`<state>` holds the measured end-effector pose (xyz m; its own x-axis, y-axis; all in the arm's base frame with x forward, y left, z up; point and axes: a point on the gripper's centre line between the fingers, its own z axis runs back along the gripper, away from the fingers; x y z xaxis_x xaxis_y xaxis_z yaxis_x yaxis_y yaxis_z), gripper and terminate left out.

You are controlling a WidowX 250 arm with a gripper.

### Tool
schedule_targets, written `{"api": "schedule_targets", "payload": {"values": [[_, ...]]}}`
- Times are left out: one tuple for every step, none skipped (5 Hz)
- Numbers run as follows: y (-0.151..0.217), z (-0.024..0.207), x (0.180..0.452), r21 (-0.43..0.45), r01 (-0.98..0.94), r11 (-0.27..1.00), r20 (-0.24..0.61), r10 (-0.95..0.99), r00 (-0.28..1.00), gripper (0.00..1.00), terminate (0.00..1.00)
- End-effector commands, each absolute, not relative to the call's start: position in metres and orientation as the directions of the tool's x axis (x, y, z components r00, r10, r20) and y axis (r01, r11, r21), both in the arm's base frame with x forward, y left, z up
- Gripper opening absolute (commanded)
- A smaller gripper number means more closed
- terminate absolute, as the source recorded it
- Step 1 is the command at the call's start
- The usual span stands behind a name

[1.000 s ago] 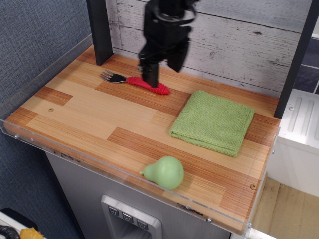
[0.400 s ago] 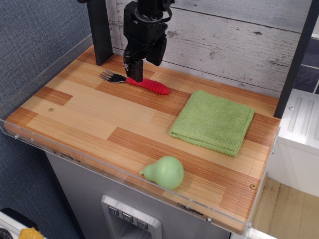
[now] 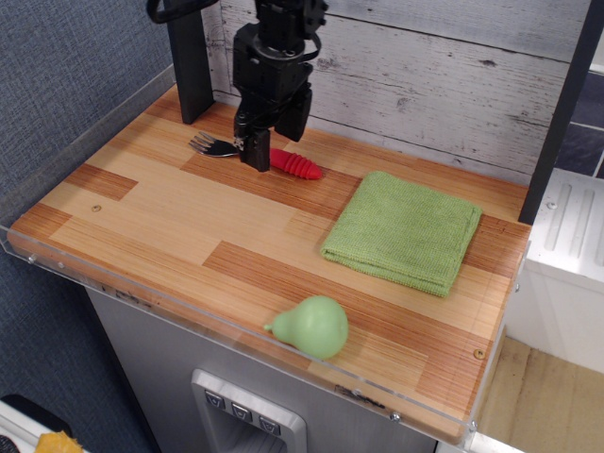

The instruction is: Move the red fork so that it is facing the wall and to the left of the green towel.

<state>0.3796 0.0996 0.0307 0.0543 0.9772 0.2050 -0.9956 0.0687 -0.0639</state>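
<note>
Red-handled fork (image 3: 283,160) lies directly beneath the claw (image 3: 267,143), its long axis running left-right, tines leftward. The jaws straddle the handle, open, gripping nothing yet.

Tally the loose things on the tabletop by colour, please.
Red: 1, the fork
Green: 2, the towel and the pear
Total: 3
</note>
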Motion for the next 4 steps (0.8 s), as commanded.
{"api": "schedule_targets", "payload": {"values": [[0.1089,0.0340,0.3731,-0.067,-0.996,0.065,0.222,0.974,0.049,1.00,0.00],[0.1111,0.0285,0.3722,-0.059,-0.997,0.055,0.211,0.977,0.042,1.00,0.00],[0.1141,0.0244,0.3712,-0.039,-0.998,0.056,0.225,0.973,0.046,1.00,0.00],[0.1156,0.0249,0.3703,-0.052,-0.997,0.057,0.230,0.972,0.044,0.00,0.00]]}}
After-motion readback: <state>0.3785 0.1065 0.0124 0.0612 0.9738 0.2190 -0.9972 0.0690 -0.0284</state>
